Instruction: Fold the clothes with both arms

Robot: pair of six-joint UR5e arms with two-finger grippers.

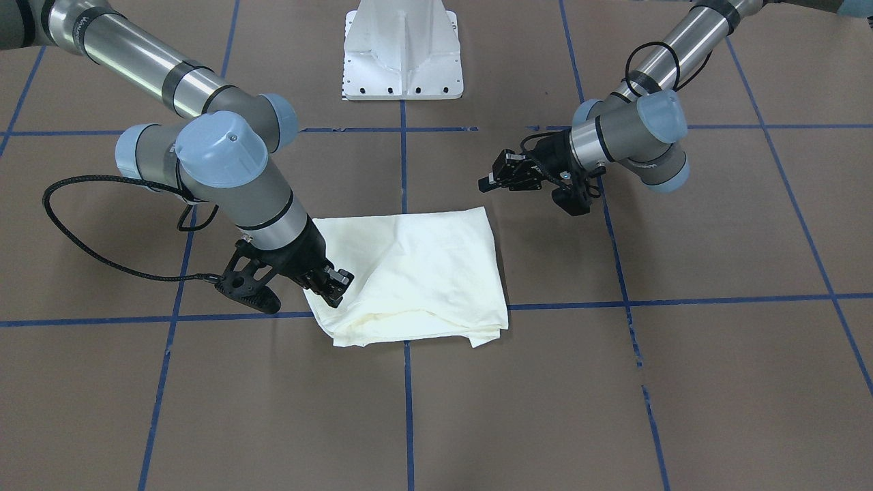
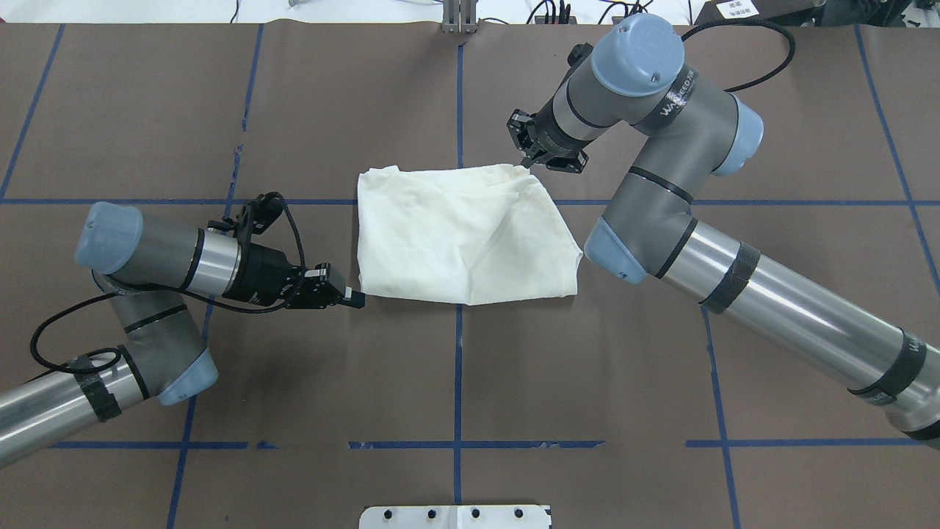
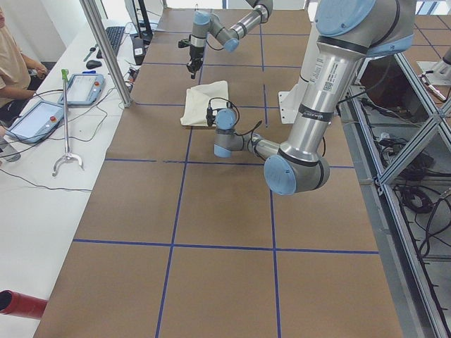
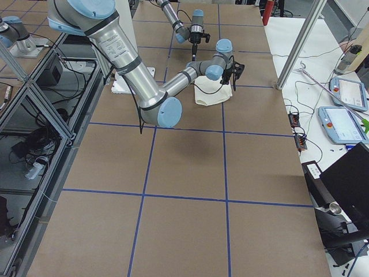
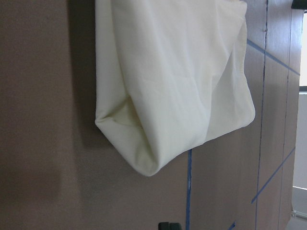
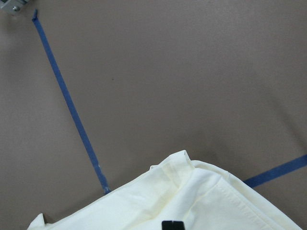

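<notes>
Overhead exterior: shirt [image 2: 463, 235] on taped table [image 2: 147, 110]

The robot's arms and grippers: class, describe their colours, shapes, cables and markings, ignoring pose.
The left arm and right arm are shiny silver tubes linked by rounded grey joints with light-blue caps. Black bands ring the tubes; one on the right arm carries white lettering. A black cable loops loosely beside each arm. The left gripper and right gripper are small, black, open-frame two-finger units.

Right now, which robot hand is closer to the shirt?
The right gripper, tilted down at a corner of the shirt; the left gripper hovers tilted downward, farther off.
</notes>
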